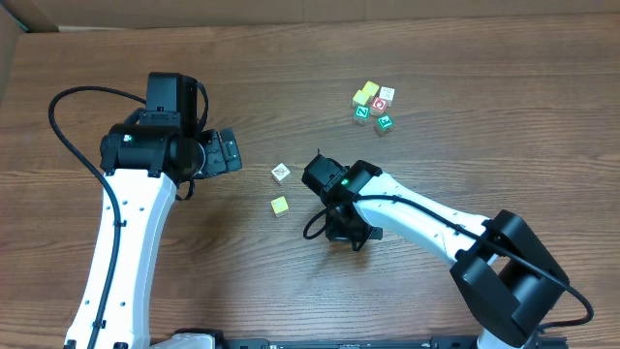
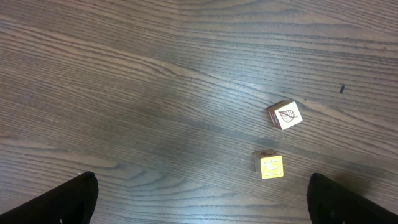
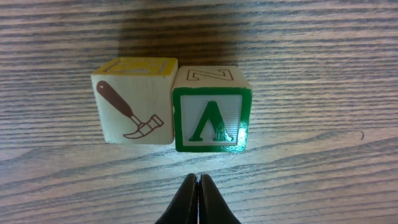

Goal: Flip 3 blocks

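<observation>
**Overhead.** Wooden worktop [image 1: 465, 58]. The left gripper [image 1: 231, 153] hangs left of centre above bare wood. The white-faced block [image 1: 280, 173] lies near the middle of the worktop. The yellow block [image 1: 280, 205] lies just toward the front edge from it, and the two are apart. A cluster of blocks [image 1: 366, 97] sits toward the far edge, right of centre, packed close, with a red-faced cube [image 1: 379, 104] among them. The right gripper [image 1: 349, 231] is right of the two single blocks. Its tips are hidden under its own body, so its state can't be read from here.

**Left wrist.** The left gripper [image 2: 200, 182] has its fingers at the two lower corners, spread wide, with only bare wood between them. Ahead and to the right, the white-faced block [image 2: 285, 115] shows a brown leaf drawing and sits slightly turned. The yellow block [image 2: 270, 166] is nearer the fingers and has an outlined mark on top. There is a gap between the two, and neither touches a finger.

**Right wrist.** The right gripper [image 3: 198, 190] has its tips pressed together and carries nothing. Just beyond them, two blocks stand side by side and touching.
- The hammer block [image 3: 134, 102] is on the left, with a cream face, a brown hammer and a yellow face behind.
- The green-framed block [image 3: 211, 111] is on the right, with a green letter on white.

The tips line up near the seam and are clear of both blocks. I cannot find this pair in the overhead view.
</observation>
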`<action>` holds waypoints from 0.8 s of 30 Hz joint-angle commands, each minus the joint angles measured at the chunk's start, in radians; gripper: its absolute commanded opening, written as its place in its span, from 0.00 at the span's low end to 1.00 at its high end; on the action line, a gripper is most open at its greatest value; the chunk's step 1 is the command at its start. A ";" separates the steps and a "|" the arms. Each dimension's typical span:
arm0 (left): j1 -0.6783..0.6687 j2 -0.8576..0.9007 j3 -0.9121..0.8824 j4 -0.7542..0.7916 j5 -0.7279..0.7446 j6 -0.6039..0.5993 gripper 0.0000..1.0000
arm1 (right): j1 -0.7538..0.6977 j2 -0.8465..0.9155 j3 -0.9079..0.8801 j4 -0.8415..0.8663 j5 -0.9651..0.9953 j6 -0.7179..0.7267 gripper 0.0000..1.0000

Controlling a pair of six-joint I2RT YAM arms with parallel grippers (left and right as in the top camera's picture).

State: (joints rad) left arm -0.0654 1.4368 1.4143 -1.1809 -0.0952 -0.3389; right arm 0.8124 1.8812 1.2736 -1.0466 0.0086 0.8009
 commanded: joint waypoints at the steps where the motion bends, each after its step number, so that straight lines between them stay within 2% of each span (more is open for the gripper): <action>1: 0.000 0.002 0.007 0.003 -0.012 -0.013 1.00 | 0.002 -0.026 -0.026 0.013 0.020 0.015 0.05; 24: 0.000 0.002 0.007 0.003 -0.012 -0.013 1.00 | 0.001 -0.026 -0.037 0.062 0.042 0.014 0.05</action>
State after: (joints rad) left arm -0.0654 1.4368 1.4143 -1.1809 -0.0952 -0.3389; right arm 0.8120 1.8812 1.2415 -0.9813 0.0341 0.8085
